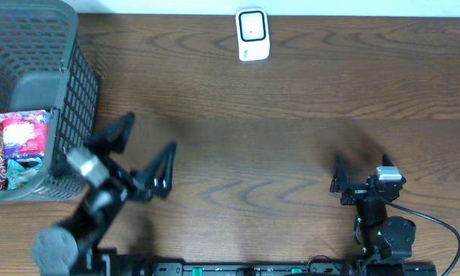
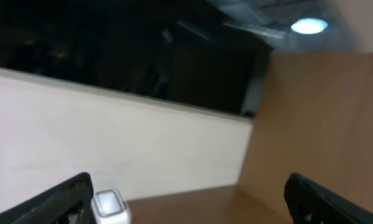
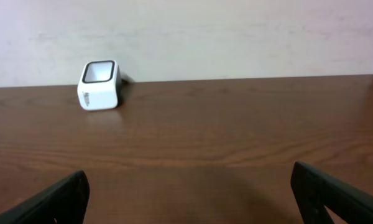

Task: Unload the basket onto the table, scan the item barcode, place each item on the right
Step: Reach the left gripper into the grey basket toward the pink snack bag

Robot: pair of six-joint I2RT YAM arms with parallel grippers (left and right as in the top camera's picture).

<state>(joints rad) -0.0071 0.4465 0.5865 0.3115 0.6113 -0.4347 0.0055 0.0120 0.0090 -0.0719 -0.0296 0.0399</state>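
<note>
A dark wood-grained surface [image 1: 291, 115] is stretching ahead of the right gripper [image 3: 189, 186] and meeting a plain pale wall [image 3: 236, 31]. Above the left gripper [image 2: 186, 193], a dark pane [image 2: 112, 56] is sitting over that wall. A tan panel [image 2: 323, 112] is rising to its right, and a ceiling light [image 2: 309, 26] is glowing overhead.

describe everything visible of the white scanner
The scanner is a small white box with rounded corners, plastic by its look. A dark-rimmed square window fills its top face, and a faint grey marking on the front is too small to read. It stands upright near the far edge of the brown wooden table, close to the pale wall. Only the table touches it.
</note>
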